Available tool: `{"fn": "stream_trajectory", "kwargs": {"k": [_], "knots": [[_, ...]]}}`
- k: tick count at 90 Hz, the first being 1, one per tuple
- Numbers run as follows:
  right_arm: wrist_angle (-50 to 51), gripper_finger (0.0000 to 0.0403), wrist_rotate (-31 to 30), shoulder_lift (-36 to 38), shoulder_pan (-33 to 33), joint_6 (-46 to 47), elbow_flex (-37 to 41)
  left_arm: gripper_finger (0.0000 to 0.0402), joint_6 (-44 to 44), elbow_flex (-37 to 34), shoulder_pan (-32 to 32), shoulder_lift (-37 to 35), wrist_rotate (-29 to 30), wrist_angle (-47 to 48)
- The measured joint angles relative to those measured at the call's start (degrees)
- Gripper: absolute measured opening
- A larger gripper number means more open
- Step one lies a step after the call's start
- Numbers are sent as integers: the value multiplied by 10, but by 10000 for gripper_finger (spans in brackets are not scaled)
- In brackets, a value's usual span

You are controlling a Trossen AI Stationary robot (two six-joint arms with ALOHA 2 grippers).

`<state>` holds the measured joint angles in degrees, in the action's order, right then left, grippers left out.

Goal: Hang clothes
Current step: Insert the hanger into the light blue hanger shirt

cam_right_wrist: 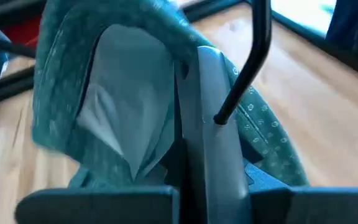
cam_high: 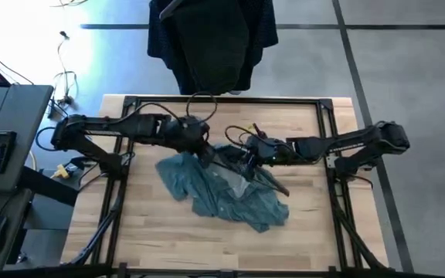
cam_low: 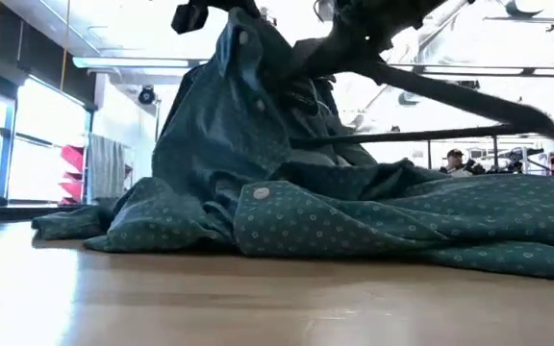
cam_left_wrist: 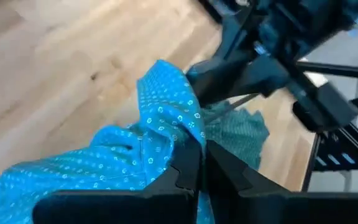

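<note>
The teal shirt (cam_high: 221, 191) is lying crumpled at the centre of the frame in the high view, spread over the wooden worktop (cam_high: 153, 239), with one part being lifted clear of the boards. The left end effector (cam_high: 205, 153), reaching in from the left of the frame, is pinching a fold of the shirt; in the left wrist view its fingers (cam_left_wrist: 188, 168) are pressed together on the dotted cloth, seemingly to hold an edge up so the opening stays reachable. The right end effector (cam_high: 247, 158), coming from the right of the frame, is gripping the hanger (cam_right_wrist: 213, 112) with its fingers drawn narrow around the pale bar, and the cloth is draping around that bar in the right wrist view, so the hanger appears to be going inside the garment. In the low view the shirt is rising to a peak near the top centre of the frame where both arms are meeting, the rest trailing on the worktop. Two dark garments (cam_high: 211, 38) are hanging at the top centre of the high view, beyond the worktop's far edge.
</note>
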<state>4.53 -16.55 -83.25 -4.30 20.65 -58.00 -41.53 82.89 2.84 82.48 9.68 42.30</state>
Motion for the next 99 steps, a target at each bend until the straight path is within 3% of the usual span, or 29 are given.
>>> {"fn": "stream_trajectory", "kwargs": {"k": [16,24,43,53,59,74,99], "knots": [[-100,18,-15,-8,-2,-19,0,2,21,0,4,1,37,-10],[-117,18,-24,-8,-2,-34,0,17,67,0,3,-2,15,-28],[-121,18,-21,-7,-3,-40,0,119,178,49,-12,-5,-46,11],[-121,18,-18,-7,-2,-41,0,168,237,100,-20,-5,-62,88],[-121,18,-16,-7,-2,-42,0,186,264,128,-22,-5,-40,157],[-122,18,1,-7,-2,-45,0,197,330,128,-22,-4,68,312],[-125,18,33,-6,-2,-76,0,198,387,55,-34,11,47,231]]}}
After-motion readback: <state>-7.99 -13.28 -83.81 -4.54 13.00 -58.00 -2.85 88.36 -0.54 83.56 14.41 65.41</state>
